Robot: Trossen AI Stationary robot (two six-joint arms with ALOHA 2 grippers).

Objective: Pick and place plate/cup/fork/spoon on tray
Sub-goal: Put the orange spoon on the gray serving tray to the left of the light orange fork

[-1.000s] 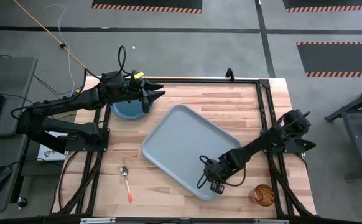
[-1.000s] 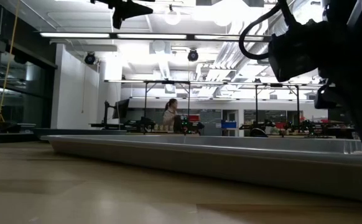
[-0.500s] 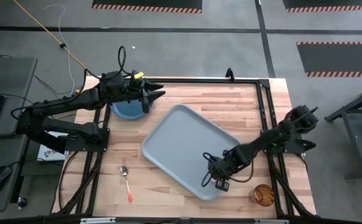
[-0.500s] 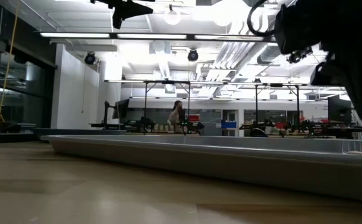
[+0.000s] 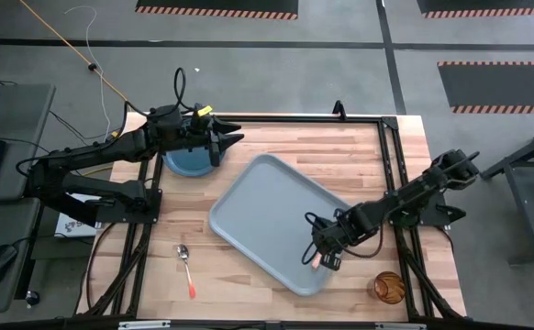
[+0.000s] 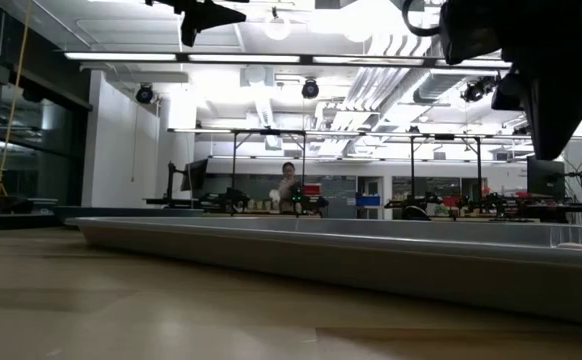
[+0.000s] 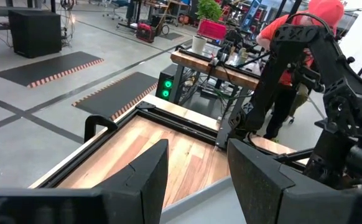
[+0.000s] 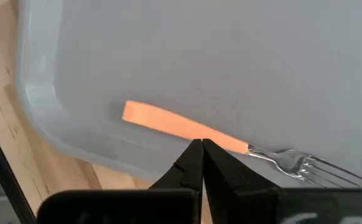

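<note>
The grey-blue tray (image 5: 267, 206) lies slantwise mid-table. The peach-handled fork (image 8: 168, 121) lies flat on the tray's floor by its near right corner, and its handle also shows in the high view (image 5: 315, 262). My right gripper (image 5: 325, 259) is shut, with its tips (image 8: 201, 148) just over the fork's handle. My left gripper (image 5: 232, 140) is open and empty (image 7: 196, 155), held above the table beside the teal plate (image 5: 184, 163) at the far left. The spoon (image 5: 186, 266) lies on the wood near the left front. The amber cup (image 5: 388, 287) stands at the right front. My right gripper's shut fingertips stand over the fork's handle (image 8: 224, 143), near its tine end, coming from above. I cannot tell whether they touch it. The fork lies flat on the tray's floor, with handle showing on both sides of the tips.
The black frame rails (image 5: 391, 174) run along the table's edges. Bare wood lies between the tray and the spoon and along the far right. A person in a red top (image 7: 293, 37) stands beyond the table's right end.
My right gripper has risen and drawn a little toward the table's far right, from the tray's near corner lip to a spot inside the tray. Its arm has swung toward the right edge. The fork's peach handle now shows lying in the tray.
</note>
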